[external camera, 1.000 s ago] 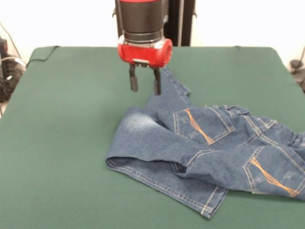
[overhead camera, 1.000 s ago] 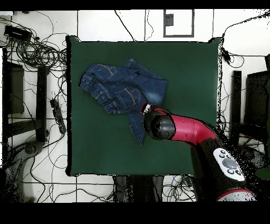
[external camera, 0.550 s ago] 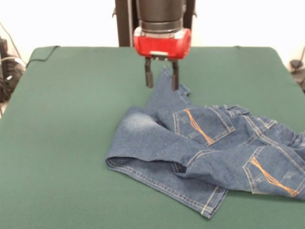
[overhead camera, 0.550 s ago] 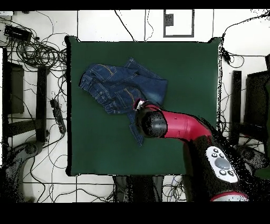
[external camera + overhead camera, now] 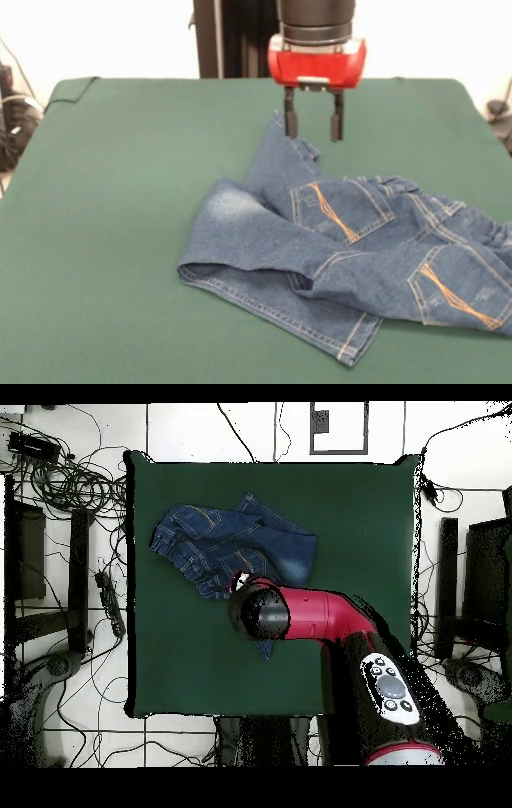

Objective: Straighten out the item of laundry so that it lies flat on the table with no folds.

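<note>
Two fingers of the pincer (image 5: 314,126) hang apart (empty) above the jeans (image 5: 352,248).

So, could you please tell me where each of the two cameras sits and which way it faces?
Front view: across the table from the robot, looking over the crumpled jeans; shows the open gripper and the wrist above it.
Overhead view: above the table, looking straight down; shows the red arm from the bottom edge, its wrist covering the gripper.
Shared: jeans, table and arm, turned half round between views.
</note>
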Robot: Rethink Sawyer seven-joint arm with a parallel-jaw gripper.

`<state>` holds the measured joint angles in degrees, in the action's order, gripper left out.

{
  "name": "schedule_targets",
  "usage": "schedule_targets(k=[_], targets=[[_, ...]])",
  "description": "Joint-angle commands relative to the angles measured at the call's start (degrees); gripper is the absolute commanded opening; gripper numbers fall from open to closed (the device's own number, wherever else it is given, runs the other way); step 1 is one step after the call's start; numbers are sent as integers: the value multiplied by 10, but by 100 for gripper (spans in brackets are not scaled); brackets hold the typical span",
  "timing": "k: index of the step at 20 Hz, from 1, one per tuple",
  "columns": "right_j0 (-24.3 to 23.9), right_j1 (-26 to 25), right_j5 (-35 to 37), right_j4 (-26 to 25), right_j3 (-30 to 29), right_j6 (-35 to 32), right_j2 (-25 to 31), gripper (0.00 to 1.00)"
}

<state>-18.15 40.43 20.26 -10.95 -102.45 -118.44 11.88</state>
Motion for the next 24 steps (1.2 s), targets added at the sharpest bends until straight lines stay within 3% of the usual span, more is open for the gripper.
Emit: schedule_targets(k=[1, 9, 16, 24], targets=[[52, -49, 64, 19, 11, -80, -23, 100], [82, -56, 85, 28, 18, -89, -59, 100], [143, -91, 74, 30, 19, -130, -128, 100], [149, -40, 91, 33, -22, -105, -159, 100]])
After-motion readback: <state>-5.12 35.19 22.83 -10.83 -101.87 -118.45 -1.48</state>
